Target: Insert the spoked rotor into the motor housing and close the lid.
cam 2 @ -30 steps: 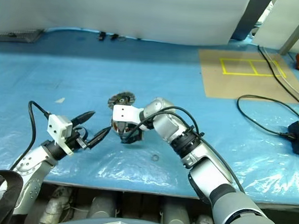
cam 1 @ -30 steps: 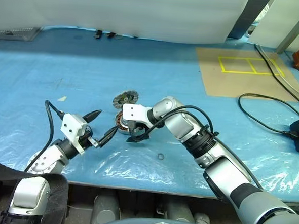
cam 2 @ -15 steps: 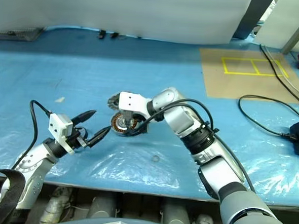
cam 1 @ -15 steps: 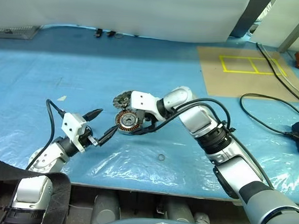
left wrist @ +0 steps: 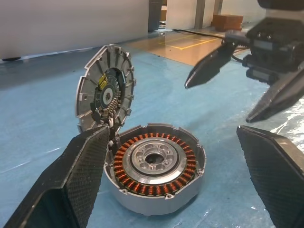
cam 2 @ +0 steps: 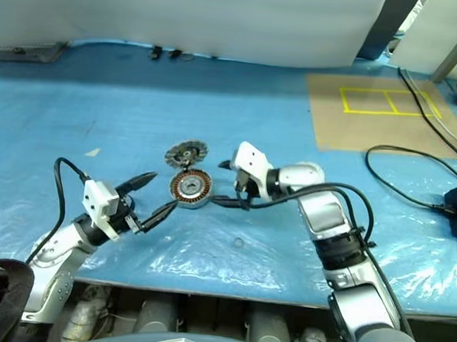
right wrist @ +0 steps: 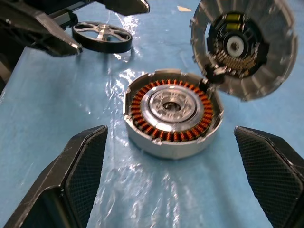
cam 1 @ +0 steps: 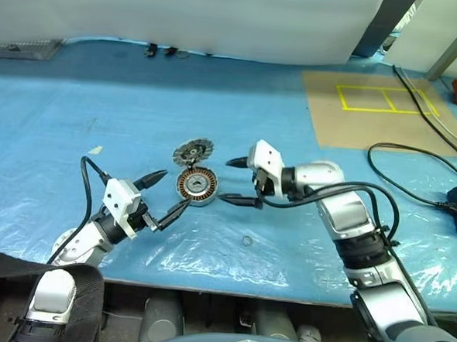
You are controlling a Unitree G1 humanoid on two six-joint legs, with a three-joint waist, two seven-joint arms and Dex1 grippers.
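Motor housing (cam 1: 196, 185) on worktop (cam 1: 101, 93), hinged lid (cam 1: 192, 149) standing open behind it; left tool (cam 1: 167, 194) to its left, right tool (cam 1: 229, 180) to its right, spoked rotor (right wrist: 102, 37) nearer the left arm.

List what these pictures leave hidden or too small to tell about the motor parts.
- Spoked rotor: in the right wrist view the left gripper covers part of its rim.
- Small ring on the blue sheet: too small in the head views to identify.
- Motor housing: its hinge to the lid sits behind a left finger in the left wrist view.

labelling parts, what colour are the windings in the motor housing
Copper-orange windings, clearest in the left wrist view.
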